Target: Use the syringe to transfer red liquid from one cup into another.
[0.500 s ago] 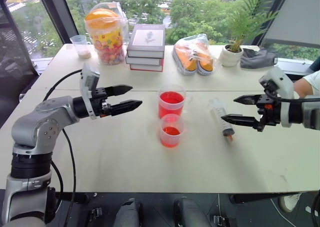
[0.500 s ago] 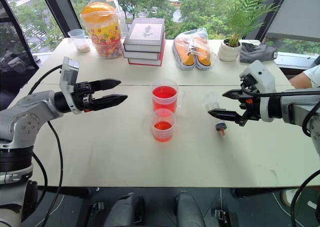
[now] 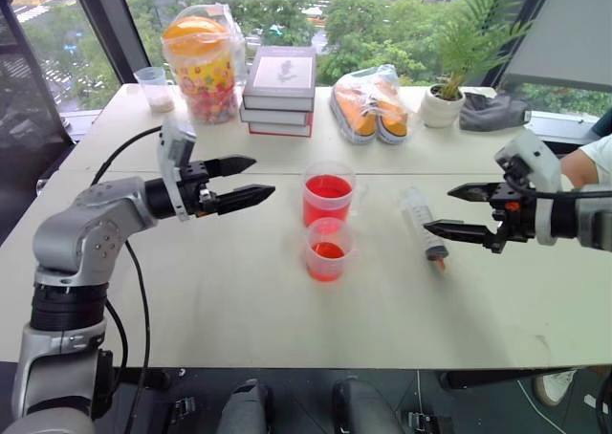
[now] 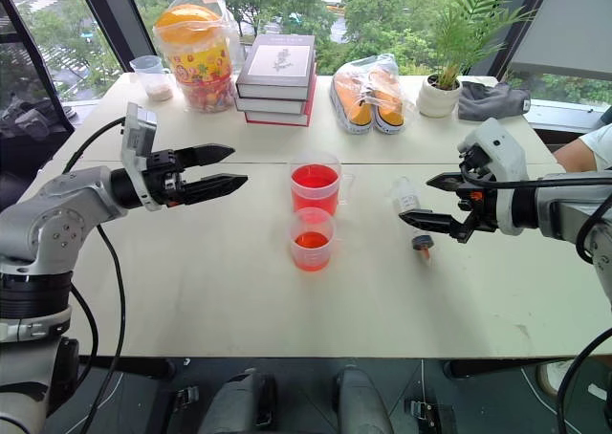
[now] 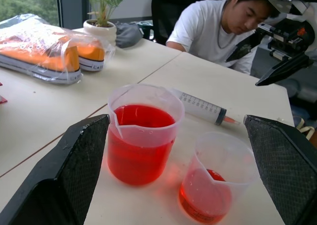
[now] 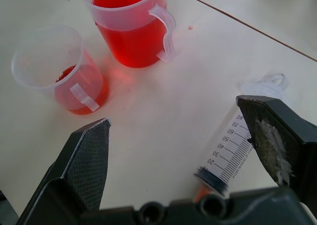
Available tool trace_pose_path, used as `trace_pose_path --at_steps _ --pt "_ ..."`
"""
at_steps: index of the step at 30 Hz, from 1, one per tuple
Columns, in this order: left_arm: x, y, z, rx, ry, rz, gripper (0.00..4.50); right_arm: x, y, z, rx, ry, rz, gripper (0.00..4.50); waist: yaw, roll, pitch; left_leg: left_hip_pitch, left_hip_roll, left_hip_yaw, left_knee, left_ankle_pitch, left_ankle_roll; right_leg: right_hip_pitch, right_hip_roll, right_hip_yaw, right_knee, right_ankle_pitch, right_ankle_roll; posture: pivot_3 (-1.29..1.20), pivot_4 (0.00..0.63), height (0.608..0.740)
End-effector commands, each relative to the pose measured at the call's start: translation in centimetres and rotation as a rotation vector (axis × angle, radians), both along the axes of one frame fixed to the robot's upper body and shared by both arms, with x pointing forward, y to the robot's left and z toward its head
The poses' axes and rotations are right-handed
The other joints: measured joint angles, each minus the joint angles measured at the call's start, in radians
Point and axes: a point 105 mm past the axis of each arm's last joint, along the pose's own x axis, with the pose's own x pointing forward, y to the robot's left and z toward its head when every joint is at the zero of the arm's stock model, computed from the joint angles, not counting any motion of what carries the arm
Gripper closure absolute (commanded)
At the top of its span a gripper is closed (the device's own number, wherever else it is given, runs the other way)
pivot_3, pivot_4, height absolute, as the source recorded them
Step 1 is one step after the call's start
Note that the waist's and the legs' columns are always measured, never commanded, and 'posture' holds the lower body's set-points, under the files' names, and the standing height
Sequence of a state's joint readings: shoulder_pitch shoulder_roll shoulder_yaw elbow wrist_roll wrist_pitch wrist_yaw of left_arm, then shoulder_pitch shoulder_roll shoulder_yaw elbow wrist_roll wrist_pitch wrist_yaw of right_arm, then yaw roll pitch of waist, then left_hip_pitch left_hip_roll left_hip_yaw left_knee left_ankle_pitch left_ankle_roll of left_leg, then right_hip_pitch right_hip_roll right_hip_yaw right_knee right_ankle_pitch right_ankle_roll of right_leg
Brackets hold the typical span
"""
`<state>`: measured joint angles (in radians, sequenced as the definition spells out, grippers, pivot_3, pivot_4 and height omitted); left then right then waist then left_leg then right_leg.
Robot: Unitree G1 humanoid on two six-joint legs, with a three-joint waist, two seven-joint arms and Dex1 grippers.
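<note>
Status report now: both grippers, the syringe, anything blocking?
Left gripper open, empty, left of larger cup. Right gripper open, over syringe, which lies on table. Nothing blocking it.

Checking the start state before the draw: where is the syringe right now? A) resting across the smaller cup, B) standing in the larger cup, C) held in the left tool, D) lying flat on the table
D: the syringe lies flat on the table beneath the open right tool, apart from both cups.

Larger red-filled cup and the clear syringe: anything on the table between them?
Nothing; bare table separates the larger clear cup of red liquid and clear plastic syringe, seen in the eye views.
</note>
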<state>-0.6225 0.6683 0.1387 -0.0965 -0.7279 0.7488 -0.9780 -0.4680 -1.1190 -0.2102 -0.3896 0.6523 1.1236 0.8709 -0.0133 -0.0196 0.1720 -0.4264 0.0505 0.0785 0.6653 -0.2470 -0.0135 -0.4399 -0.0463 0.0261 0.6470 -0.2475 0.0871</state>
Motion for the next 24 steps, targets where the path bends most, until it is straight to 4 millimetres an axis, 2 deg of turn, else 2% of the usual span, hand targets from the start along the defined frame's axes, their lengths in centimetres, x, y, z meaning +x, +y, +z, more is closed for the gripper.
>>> trace_pose_path --at_steps 1,10,17,24 --pt "-0.2 -0.1 1.3 0.01 -0.067 -0.013 0.0 -0.1 -0.1 0.8 -0.019 -0.058 -0.002 0.04 0.0 0.0 0.0 0.0 0.0 0.0 0.0 0.0 0.0 0.0 0.0 0.0 0.0 0.0 0.0 0.0 0.15 0.74" --pt "0.0 -0.6 1.5 0.02 -0.083 -0.043 0.0 1.2 -0.5 -0.2 -0.069 -0.052 -0.039 0.04 -0.001 0.0 0.0 0.0 0.0 0.0 0.0 0.0 0.0 0.0 0.0 0.0 0.0 0.0 0.0 0.0 0.15 0.74" --pt "0.3 -1.3 1.7 0.033 -0.114 -0.063 0.0 3.6 -0.7 -1.6 -0.051 0.129 -0.134 0.04 -0.005 0.0 0.0 0.0 0.0 0.0 0.001 0.0 0.0 0.0 0.0 0.0 0.0 0.0 0.0 0.0 0.15 0.74" --pt "0.4 -1.4 1.6 0.025 -0.124 -0.058 0.0 8.1 -1.5 -4.0 0.039 0.356 -0.405 0.04 -0.003 0.0 0.0 0.0 0.0 0.001 0.001 0.0 0.0 -0.001 0.0 0.001 0.001 0.0 0.0 0.0 0.15 0.74"
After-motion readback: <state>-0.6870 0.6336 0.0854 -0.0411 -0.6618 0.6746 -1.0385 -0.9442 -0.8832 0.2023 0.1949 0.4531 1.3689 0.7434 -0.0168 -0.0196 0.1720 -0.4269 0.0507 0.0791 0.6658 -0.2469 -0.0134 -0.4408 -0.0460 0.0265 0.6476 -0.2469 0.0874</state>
